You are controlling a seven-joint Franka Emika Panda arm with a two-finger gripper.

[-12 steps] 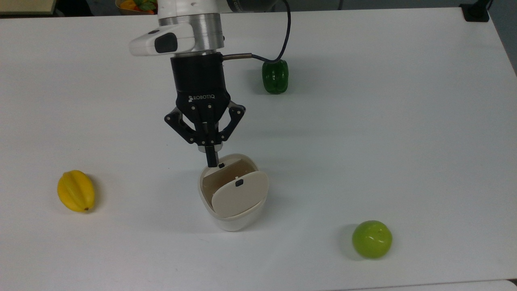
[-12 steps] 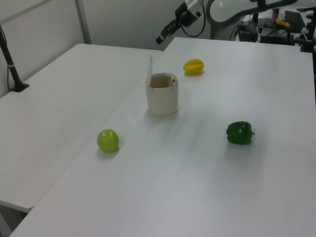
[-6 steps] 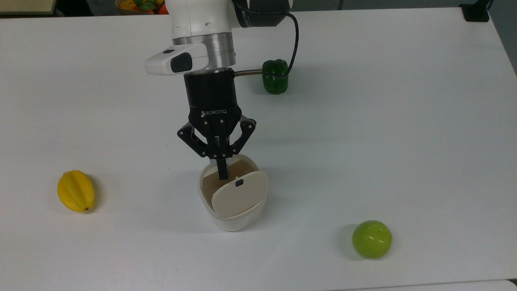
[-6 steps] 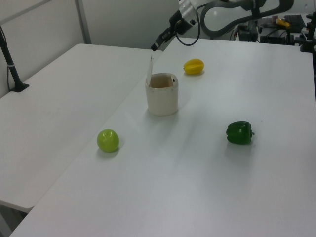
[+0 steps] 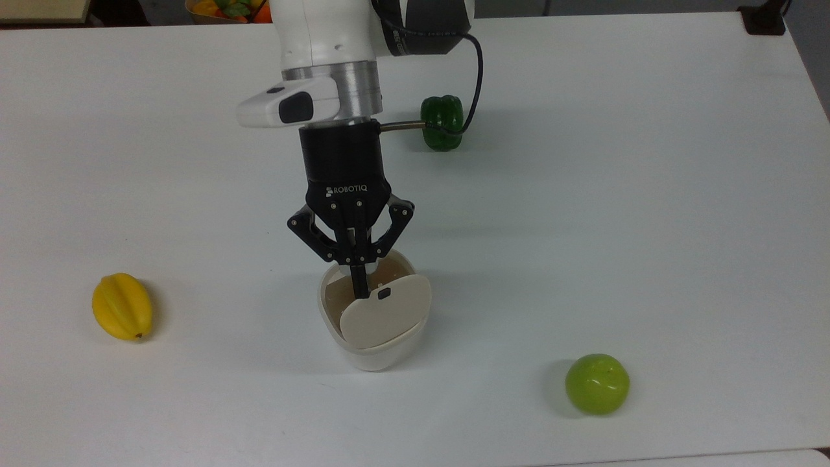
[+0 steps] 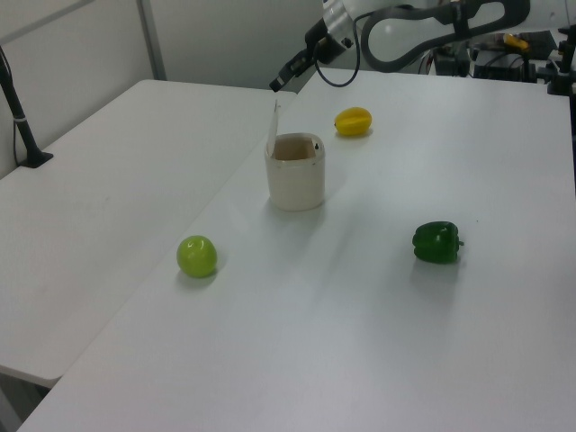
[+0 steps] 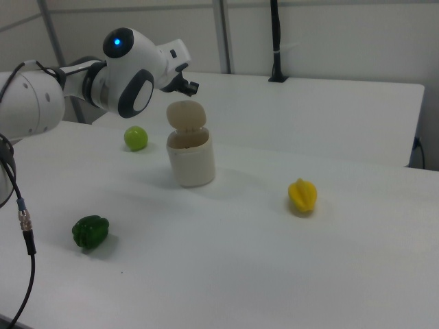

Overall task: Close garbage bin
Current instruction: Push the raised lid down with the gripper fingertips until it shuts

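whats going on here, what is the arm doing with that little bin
The gripper, fingers shut, hangs above the garbage bin in the middle of the white table. The bin's beige lid stands raised, so the bin is not yet closed. In the left view the fingertips sit a little above the lid's upper edge. A yellow starfruit, a green apple and a green pepper lie apart.

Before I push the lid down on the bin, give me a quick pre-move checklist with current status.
1. Lid standing open on the garbage bin: ok.
2. Gripper closed for pushing: ok, fingers together in the top view.
3. Gripper on the lid's inner side, above the opening: ok.
4. Contact with the lid: not yet.
5. Bin upright on the table: ok.
6. Apple, pepper and yellow fruit apart from the bin: ok.
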